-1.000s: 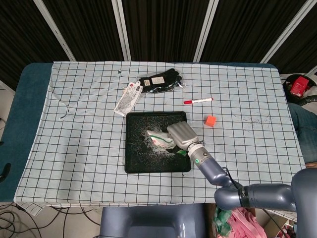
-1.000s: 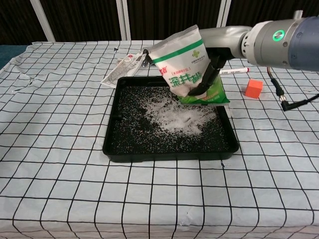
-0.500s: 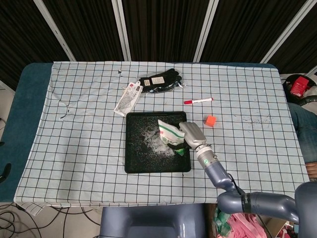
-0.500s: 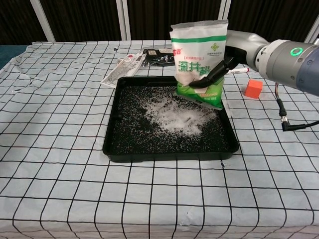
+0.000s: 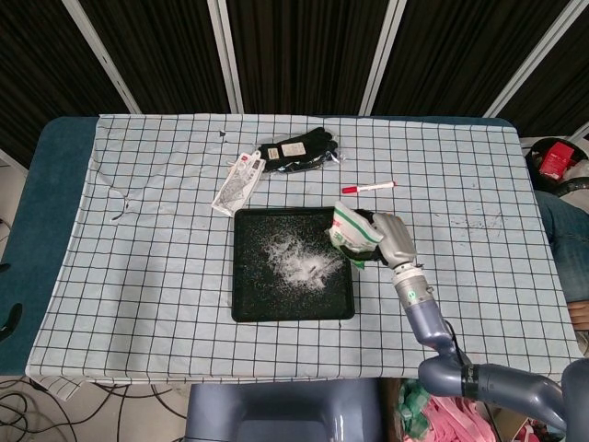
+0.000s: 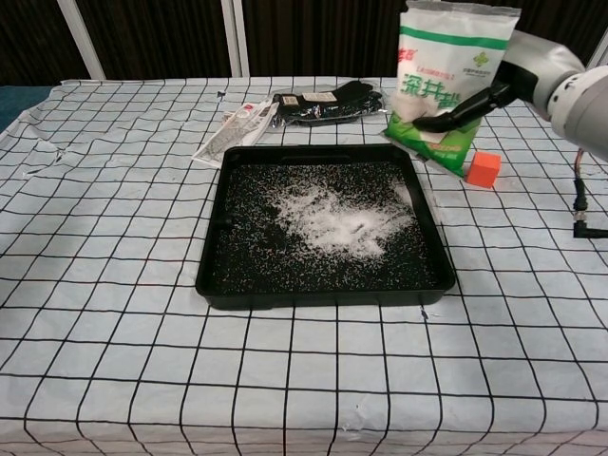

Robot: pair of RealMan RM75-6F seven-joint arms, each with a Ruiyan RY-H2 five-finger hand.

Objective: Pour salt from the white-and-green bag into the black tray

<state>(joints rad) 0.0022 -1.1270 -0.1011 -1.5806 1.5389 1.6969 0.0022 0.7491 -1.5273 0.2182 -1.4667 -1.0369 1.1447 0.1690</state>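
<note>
The black tray [image 5: 247,308] [image 6: 228,275] lies mid-table with a white pile of salt [image 5: 296,259] [image 6: 337,217] spread across its middle. My right hand [image 5: 389,238] [image 6: 475,100] holds the white-and-green salt bag [image 5: 350,230] [image 6: 445,76] upright in the air, just past the tray's far right corner. The bag's mouth is at the top. My left hand's fingertips show at the left edge of the head view.
An orange cube [image 6: 484,168] sits right of the tray, partly behind the bag. A red marker [image 5: 368,187], black gloves [image 5: 296,150] [image 6: 328,101] and a flat printed packet [image 5: 237,182] [image 6: 236,130] lie beyond the tray. The checked cloth [image 5: 138,276] covers the table.
The right hand has tipped the bag from leaning over the tray back to upright. It then lifted it up and to the right, off the tray. The salt pile stays put.
</note>
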